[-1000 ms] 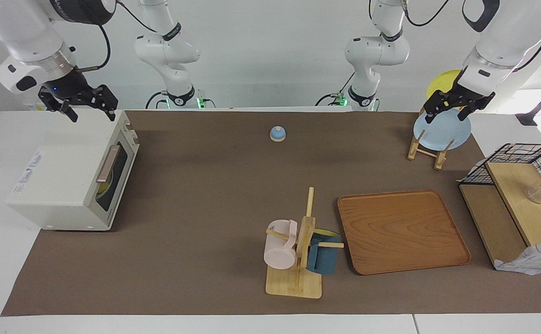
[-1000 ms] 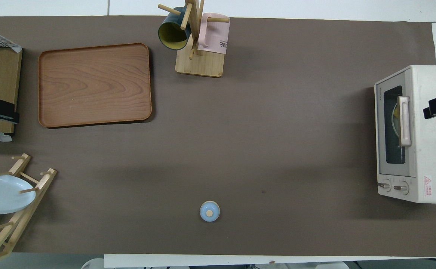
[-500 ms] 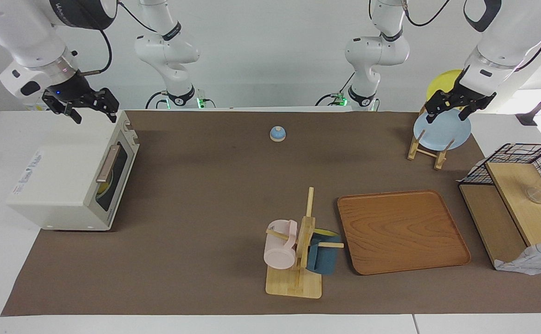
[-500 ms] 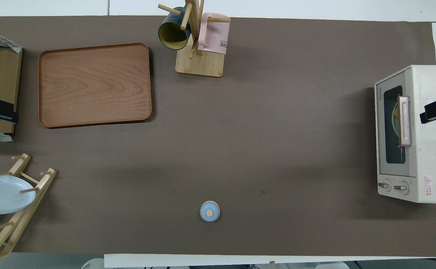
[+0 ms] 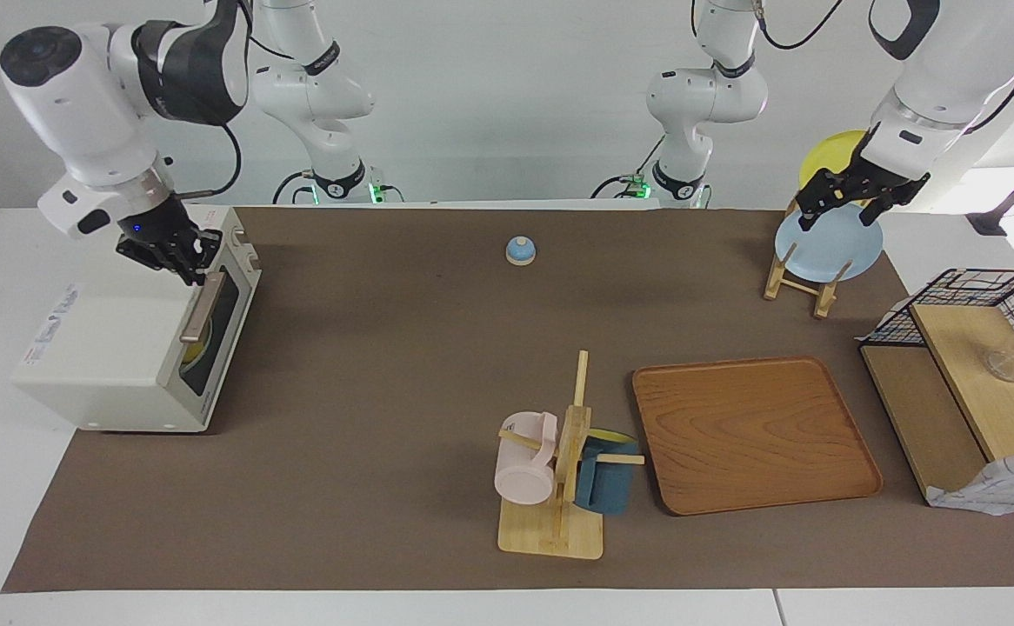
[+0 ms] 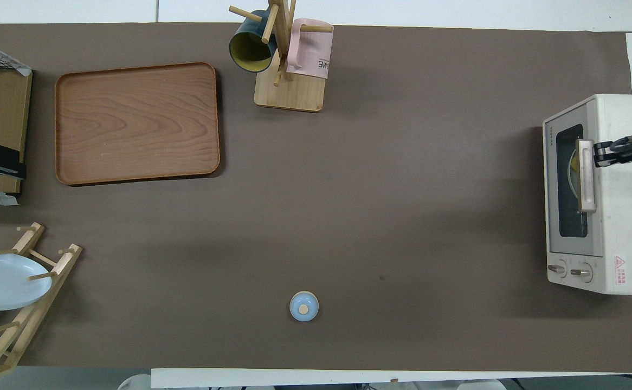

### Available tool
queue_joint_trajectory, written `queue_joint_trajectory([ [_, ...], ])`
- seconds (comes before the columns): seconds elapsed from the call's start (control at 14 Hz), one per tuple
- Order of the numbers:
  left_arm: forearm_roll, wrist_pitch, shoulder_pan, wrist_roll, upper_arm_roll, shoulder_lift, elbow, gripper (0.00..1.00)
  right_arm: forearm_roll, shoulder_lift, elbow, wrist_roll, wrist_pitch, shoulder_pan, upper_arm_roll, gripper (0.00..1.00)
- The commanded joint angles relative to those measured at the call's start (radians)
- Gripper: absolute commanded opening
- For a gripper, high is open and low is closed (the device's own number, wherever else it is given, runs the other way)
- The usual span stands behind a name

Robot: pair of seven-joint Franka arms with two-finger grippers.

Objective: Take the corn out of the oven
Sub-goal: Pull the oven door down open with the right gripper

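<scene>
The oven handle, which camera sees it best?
The overhead view: the oven handle shows full length on the shut oven door, the right tool at it. The facing view shows it slanted, its top end hidden by the tool.

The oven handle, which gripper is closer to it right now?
Right. The right gripper is over the oven top, right at the handle; the left gripper waits above the blue plate.

Matt cream oven [image 5: 116, 335] (glass door), wood-grain tray [image 5: 755, 433]
</scene>
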Motion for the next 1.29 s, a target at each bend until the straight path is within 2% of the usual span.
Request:
queue_joint_trajectory([
  [0.0, -0.01, -0.018, 0.0, 0.002, 0.005, -0.012, -0.001, 1.0, -0.034, 0.011, -0.052, -0.022, 0.062, 0.005, -0.002, 0.0],
  [0.5, -0.01, -0.017, 0.0, 0.002, 0.005, -0.012, -0.001, 1.0, -0.063, 0.036, -0.124, -0.014, 0.13, 0.008, -0.001, 0.0],
  [0.64, -0.01, -0.017, 0.0, 0.002, 0.005, -0.012, -0.001, 1.0, -0.063, 0.059, -0.126, 0.023, 0.165, 0.058, -0.001, 0.0],
  [0.79, -0.01, -0.018, 0.0, 0.002, 0.005, -0.012, -0.001, 1.0, -0.061, 0.108, -0.126, 0.081, 0.209, 0.066, 0.001, 0.0],
  [1.21, -0.01, -0.017, 0.0, 0.002, 0.005, -0.012, -0.001, 1.0, -0.048, 0.288, -0.126, 0.225, 0.421, 0.177, 0.001, 0.0],
])
